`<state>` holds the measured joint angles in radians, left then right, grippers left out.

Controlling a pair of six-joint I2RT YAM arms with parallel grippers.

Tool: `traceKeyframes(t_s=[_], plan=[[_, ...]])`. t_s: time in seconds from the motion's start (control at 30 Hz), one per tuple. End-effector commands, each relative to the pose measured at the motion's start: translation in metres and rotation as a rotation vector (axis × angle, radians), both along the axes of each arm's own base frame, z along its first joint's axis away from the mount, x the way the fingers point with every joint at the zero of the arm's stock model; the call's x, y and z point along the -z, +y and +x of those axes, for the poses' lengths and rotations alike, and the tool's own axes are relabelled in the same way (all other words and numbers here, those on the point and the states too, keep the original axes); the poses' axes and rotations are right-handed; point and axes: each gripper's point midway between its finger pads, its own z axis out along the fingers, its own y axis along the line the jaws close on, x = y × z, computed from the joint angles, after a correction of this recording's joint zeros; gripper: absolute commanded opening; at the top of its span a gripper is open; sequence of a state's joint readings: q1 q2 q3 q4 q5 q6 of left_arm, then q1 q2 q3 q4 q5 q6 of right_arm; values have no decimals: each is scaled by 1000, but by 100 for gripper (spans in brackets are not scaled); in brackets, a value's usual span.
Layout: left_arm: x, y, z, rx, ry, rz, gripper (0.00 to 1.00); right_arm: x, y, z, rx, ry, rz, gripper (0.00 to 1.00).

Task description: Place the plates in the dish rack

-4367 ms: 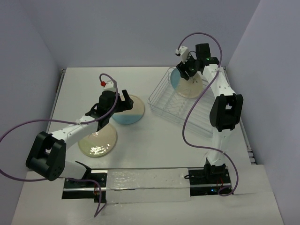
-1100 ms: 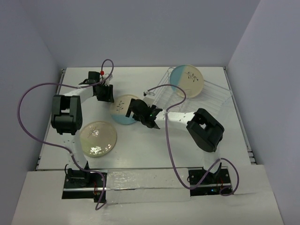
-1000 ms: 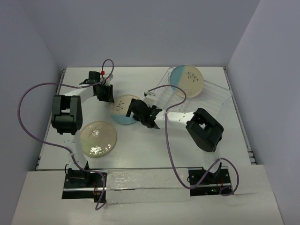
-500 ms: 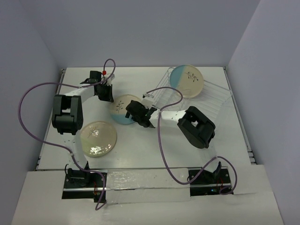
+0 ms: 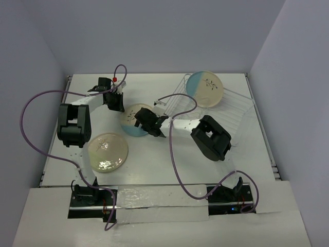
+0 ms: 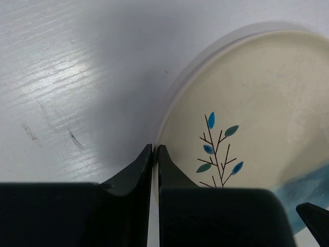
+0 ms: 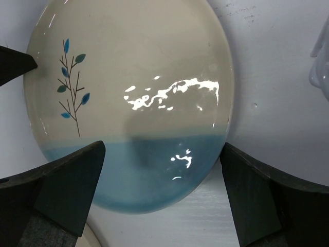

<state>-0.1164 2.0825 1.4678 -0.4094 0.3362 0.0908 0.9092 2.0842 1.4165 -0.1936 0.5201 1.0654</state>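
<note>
Cream-and-blue sprig plate (image 7: 154,62) lies flat on the counter (image 5: 169,159) at eight o'clock of the dish rack (image 5: 232,110), with the spread right claw (image 7: 162,145) straddling it and the left claw (image 6: 155,149) pressed together at its ten-o'clock rim; next, I judge, the right must pinch and lift.

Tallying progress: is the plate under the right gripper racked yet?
Out: this sprig plate lies flat on the table, left of the dish rack.

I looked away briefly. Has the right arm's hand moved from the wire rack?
Yes. The right fingers left the dish rack and swung left; they now stand open over the blue-and-cream plate lying left of it.
</note>
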Motion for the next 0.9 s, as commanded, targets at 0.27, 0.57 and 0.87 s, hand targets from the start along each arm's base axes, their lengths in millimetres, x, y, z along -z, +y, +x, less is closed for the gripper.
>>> traceKeyframes(t_s=[0.27, 0.57, 0.87], plan=[[22, -2, -7, 46, 51, -14, 0, -141, 39, 50, 53, -288, 275, 98], [18, -2, -5, 41, 38, -47, 0, -165, 55, 58, 10, -377, 440, 97], [8, 1, -1, 33, 18, -138, 0, -189, 62, 69, -11, -454, 541, 89]])
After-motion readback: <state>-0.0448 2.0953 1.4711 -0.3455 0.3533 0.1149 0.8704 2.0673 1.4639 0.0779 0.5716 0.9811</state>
